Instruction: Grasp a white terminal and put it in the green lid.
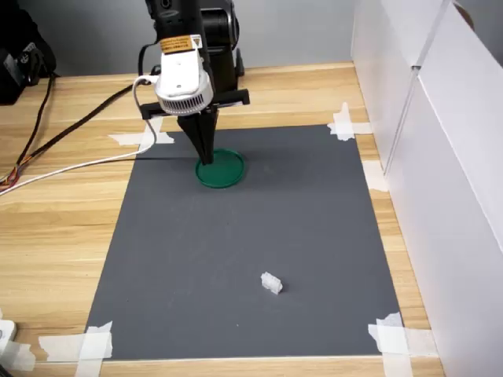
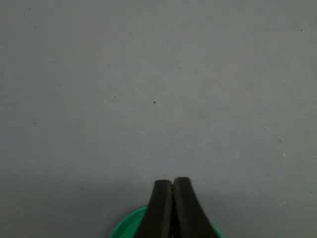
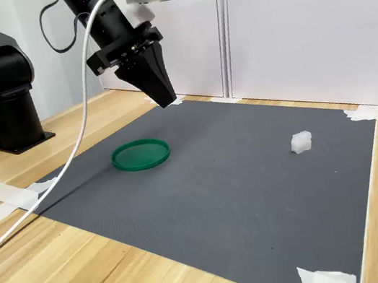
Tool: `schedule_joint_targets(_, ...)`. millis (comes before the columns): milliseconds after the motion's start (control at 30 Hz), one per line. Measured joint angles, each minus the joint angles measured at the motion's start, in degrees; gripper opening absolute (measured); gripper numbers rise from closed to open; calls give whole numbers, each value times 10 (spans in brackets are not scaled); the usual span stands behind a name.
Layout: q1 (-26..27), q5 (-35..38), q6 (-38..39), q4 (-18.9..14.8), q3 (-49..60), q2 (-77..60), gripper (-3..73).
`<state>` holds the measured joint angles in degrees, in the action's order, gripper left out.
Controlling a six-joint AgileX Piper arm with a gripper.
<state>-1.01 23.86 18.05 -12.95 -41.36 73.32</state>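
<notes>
The arm reaches down over the far part of the grey mat (image 1: 251,236), its black hand (image 1: 206,159) pointing downward and hanging in the air above the mat — the second exterior view shows clear space beneath the tips (image 3: 167,102). In the wrist view the two fingers (image 2: 159,210) are pressed together with nothing between them, and only an edge of the green lid (image 2: 124,227) shows beside them. The green lid (image 1: 224,170) lies flat on the mat; in the first exterior view the fingertips appear over its left rim, while in the second exterior view the hand sits higher and to the right of the lid (image 3: 141,153). The white terminal (image 1: 271,283) rests on the mat well apart from the lid — toward the near edge in the first exterior view, toward the second exterior view's right (image 3: 301,141). A white cable (image 1: 86,163) trails from the wrist across the wooden tabletop (image 1: 55,228)
</notes>
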Motion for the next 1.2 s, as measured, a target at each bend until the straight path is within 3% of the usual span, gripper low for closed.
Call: schedule_joint_targets(1200, 0, -4, 0, -4, -2, 10, -21)
